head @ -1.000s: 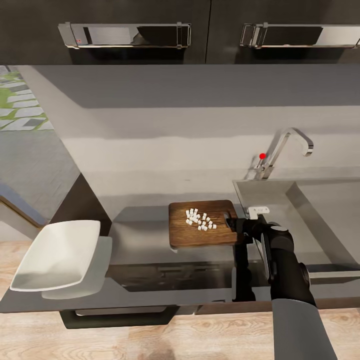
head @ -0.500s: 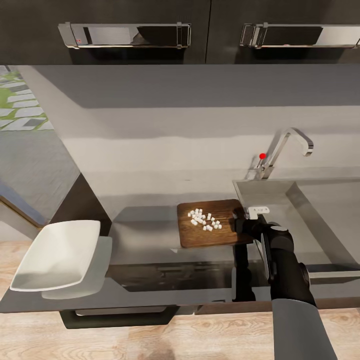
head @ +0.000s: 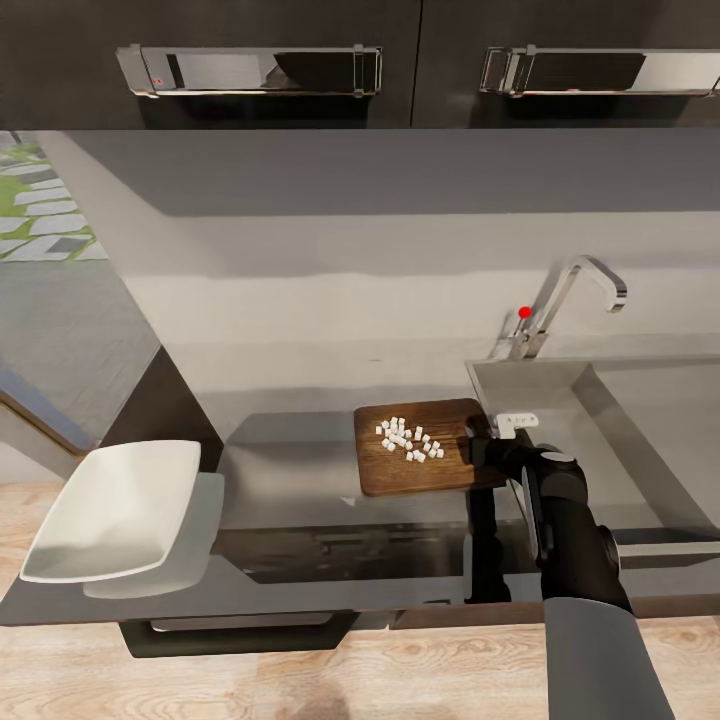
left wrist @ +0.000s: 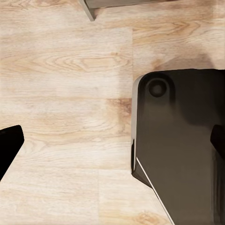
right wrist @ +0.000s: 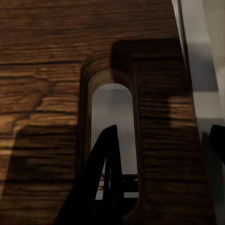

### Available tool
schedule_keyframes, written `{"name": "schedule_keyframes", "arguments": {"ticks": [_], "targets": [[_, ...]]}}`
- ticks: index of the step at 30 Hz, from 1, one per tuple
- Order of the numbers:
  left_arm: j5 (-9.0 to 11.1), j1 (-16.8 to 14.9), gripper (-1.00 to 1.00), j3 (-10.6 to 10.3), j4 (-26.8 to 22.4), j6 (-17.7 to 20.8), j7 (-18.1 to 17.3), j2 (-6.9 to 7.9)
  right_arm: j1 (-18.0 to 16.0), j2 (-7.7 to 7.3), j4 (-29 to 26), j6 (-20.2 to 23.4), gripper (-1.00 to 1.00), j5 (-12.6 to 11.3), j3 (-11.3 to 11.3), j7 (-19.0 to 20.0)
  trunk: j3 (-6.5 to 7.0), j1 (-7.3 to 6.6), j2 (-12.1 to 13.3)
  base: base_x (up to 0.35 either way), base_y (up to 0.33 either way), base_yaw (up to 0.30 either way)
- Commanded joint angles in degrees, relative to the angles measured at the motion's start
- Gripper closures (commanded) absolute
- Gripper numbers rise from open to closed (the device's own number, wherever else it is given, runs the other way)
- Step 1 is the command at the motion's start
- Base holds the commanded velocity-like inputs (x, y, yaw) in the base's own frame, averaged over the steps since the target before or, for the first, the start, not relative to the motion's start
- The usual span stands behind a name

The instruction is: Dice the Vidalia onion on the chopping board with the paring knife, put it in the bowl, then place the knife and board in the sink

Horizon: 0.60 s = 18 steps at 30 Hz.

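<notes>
The right gripper holds the chopping board by its handle end: in the right wrist view one finger reaches through the slot while the other sits past the board's edge, so it is closed on the wood.

A second ago the board lay further to the robot's left; it has since slid towards the sink, carrying the diced onion with it, and has held that place for the last half second. I judge this awkward, since the white bowl waits well apart at the far left of the countertop, and the dice still belong there.

The left gripper hangs with its fingers wide apart over the wooden floor, holding nothing.

The faucet bears a red dot; no readable writing appears.
</notes>
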Motion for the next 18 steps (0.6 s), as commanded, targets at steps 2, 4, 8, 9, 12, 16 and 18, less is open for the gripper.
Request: {"name": "schedule_keyframes", "arguments": {"ticks": [2,4,8,9,12,16,18], "targets": [[0.6,0.0,-1.0,-0.5,-0.1,-0.1,0.2,0.08,0.0,0.07,0.3,0.5,1.0,0.2,-0.2,0.6,-0.01,0.05,-0.1,0.0,0.0,0.0],[0.6,0.0,-1.0,-0.5,-0.1,-0.1,0.2,0.08,0.0,0.07,0.3,0.5,1.0,0.2,-0.2,0.6,0.14,0.05,-0.1,0.0,0.0,0.0],[0.6,0.0,-1.0,-0.5,-0.1,-0.1,0.2,0.08,0.0,0.07,0.3,0.5,1.0,0.2,-0.2,0.6,0.48,0.05,-0.1,0.0,0.0,0.0],[0.6,0.0,-1.0,-0.5,-0.1,-0.1,0.2,0.08,0.0,0.07,0.3,0.5,1.0,0.2,-0.1,0.6,0.57,0.05,-0.1,0.0,0.0,0.0],[0.6,0.0,-1.0,-0.5,-0.1,-0.1,0.2,0.08,0.0,0.07,0.3,0.5,1.0,0.2,-0.2,0.6,0.83,0.05,-0.1,0.0,0.0,0.0],[0.6,0.0,-1.0,-0.5,-0.1,-0.1,0.2,0.08,0.0,0.07,0.3,0.5,1.0,0.2,-0.1,0.6,1.19,0.05,-0.1,0.0,0.0,0.0],[0.6,0.0,-1.0,-0.5,-0.1,-0.1,0.2,0.08,0.0,0.07,0.3,0.5,1.0,0.2,-0.2,0.6,1.37,0.05,-0.1,0.0,0.0,0.0]]}}
